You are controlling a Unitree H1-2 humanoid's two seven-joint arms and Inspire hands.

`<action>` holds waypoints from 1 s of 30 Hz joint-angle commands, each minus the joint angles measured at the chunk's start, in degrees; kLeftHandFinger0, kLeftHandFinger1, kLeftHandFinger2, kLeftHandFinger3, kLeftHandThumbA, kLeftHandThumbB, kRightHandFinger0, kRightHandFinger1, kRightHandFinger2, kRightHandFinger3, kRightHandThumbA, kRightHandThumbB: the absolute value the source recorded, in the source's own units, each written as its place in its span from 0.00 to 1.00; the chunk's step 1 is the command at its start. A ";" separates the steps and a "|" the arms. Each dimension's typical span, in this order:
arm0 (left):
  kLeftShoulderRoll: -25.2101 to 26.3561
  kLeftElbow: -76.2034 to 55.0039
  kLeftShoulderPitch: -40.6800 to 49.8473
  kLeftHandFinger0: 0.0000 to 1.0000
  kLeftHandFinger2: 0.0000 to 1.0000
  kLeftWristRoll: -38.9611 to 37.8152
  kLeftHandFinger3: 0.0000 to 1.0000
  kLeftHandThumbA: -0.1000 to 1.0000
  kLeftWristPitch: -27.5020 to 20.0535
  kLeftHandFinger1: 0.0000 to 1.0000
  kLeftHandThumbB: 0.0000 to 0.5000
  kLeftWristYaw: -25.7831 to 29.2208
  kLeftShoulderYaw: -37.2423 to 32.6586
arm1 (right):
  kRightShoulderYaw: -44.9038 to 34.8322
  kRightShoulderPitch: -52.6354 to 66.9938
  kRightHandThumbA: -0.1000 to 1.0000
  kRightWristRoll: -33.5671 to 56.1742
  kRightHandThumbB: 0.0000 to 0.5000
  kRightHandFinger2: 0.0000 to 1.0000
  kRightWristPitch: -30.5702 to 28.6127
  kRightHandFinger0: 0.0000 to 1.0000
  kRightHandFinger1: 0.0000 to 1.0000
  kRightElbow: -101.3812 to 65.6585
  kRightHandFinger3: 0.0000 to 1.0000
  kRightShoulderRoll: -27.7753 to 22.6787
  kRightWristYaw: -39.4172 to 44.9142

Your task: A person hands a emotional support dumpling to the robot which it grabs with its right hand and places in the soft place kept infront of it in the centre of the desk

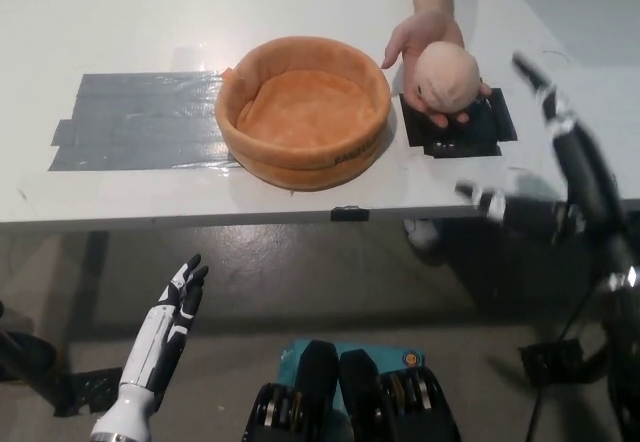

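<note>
A: Location of the dumpling (446, 76)?
B: Resting in a person's hand (425, 47) above the black pad (480, 127), just right of the orange soft bowl (303, 112) on the desk (300, 197).
A: Robot hands?
B: Right hand (540, 177) is raised at the desk's right edge, fingers spread, holding nothing. Left hand (165, 337) is low at near left, fingers extended.

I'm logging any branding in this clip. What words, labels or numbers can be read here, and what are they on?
Orange soft basket: a dark embroidered mark on its outer front wall, too small and blurred to read.
Round orange badge on the teal item at the bottom: no legible text.
Grey tape patch, black tape patch, dumpling: no writing visible.
</note>
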 commanded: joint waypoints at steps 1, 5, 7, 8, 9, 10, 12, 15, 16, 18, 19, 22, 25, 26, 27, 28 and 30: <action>0.07 -2.58 -0.39 1.00 1.00 0.25 1.00 1.00 -1.63 1.00 0.15 0.04 0.12 | -0.40 -11.40 0.97 -3.95 0.75 1.00 8.84 1.00 1.00 4.76 1.00 -2.56 3.17; 0.11 -2.88 -0.62 1.00 1.00 0.41 1.00 1.00 -1.12 1.00 0.16 0.14 0.28 | 0.95 -17.00 0.95 -3.96 0.74 1.00 11.35 1.00 1.00 9.73 1.00 -3.55 5.12; 0.09 -2.90 -0.69 1.00 1.00 0.66 1.00 1.00 -1.03 1.00 0.15 0.26 0.26 | 2.38 -21.74 0.96 -4.72 0.78 1.00 13.08 1.00 1.00 14.76 1.00 -3.74 6.30; 0.04 -2.94 -0.70 1.00 1.00 0.68 1.00 1.00 -1.10 1.00 0.15 0.28 0.25 | 2.94 -23.18 0.96 -4.82 0.78 1.00 13.43 1.00 1.00 16.66 1.00 -3.81 6.53; 0.03 -2.97 -0.70 1.00 1.00 0.63 1.00 1.00 -1.18 1.00 0.15 0.25 0.25 | 3.33 -24.19 0.96 -4.84 0.78 1.00 13.46 1.00 1.00 18.19 1.00 -3.82 6.61; 0.04 -2.99 -0.74 1.00 1.00 0.57 1.00 1.00 -1.27 1.00 0.15 0.20 0.26 | 3.89 -25.06 0.98 -5.05 0.79 1.00 13.52 1.00 1.00 19.47 1.00 -3.98 6.85; 0.09 -3.03 -1.13 1.00 1.00 0.64 1.00 1.00 -1.27 1.00 0.14 0.10 0.20 | 4.43 -27.79 0.95 -4.02 0.79 1.00 12.00 1.00 1.00 24.50 1.00 -3.70 6.72; 0.02 -3.12 -1.33 1.00 1.00 0.67 1.00 1.00 -0.90 1.00 0.15 0.04 0.20 | 5.95 -30.90 0.97 -4.63 0.85 1.00 12.08 1.00 1.00 30.16 1.00 -3.04 6.46; -0.02 -3.38 -1.27 1.00 1.00 0.49 1.00 1.00 -0.52 1.00 0.15 -0.07 0.26 | 6.83 -32.04 0.97 -5.05 0.85 1.00 12.63 1.00 1.00 32.16 1.00 -2.84 6.81; -0.17 -3.39 -1.26 1.00 1.00 0.01 1.00 1.00 -0.44 1.00 0.15 -0.10 0.43 | 7.12 -33.59 0.94 -4.27 0.83 1.00 12.23 1.00 1.00 35.52 1.00 -2.18 6.61; -0.19 -3.15 -1.35 1.00 1.00 -0.02 1.00 1.00 -0.78 1.00 0.15 -0.01 0.46 | 7.68 -34.50 0.94 -4.54 0.84 1.00 11.90 1.00 1.00 37.48 1.00 -1.97 6.30; -0.09 -3.01 -1.45 1.00 1.00 0.38 1.00 1.00 -0.97 1.00 0.13 0.09 0.42 | 8.45 -36.23 0.94 -4.38 0.91 1.00 10.66 1.00 1.00 42.28 1.00 -1.02 5.16; 0.07 -3.04 -1.82 1.00 1.00 0.61 1.00 1.00 -0.93 1.00 0.12 0.05 0.43 | 7.77 -37.52 0.93 -2.54 0.91 1.00 11.26 1.00 1.00 45.98 1.00 0.31 5.73; 0.12 -2.97 -1.87 1.00 1.00 0.54 1.00 1.00 -1.04 1.00 0.12 -0.02 0.43 | 7.67 -37.81 0.93 -2.32 0.91 1.00 11.08 1.00 1.00 46.79 1.00 0.50 5.79; 0.03 -2.86 -1.86 1.00 1.00 0.51 1.00 1.00 -1.04 1.00 0.13 0.07 0.48 | 8.03 -38.58 0.93 -2.54 0.93 1.00 10.55 1.00 1.00 49.19 1.00 0.92 5.51; 0.03 -2.83 -1.85 1.00 1.00 0.54 1.00 1.00 -0.99 1.00 0.13 0.08 0.48 | 8.23 -38.89 0.93 -2.70 0.93 1.00 10.26 1.00 1.00 50.35 1.00 1.12 5.27; 0.00 -2.79 -1.73 1.00 1.00 0.58 1.00 1.00 -1.07 1.00 0.13 0.11 0.45 | 8.51 -39.46 0.92 -2.81 0.91 1.00 10.09 1.00 1.00 52.66 1.00 1.57 5.01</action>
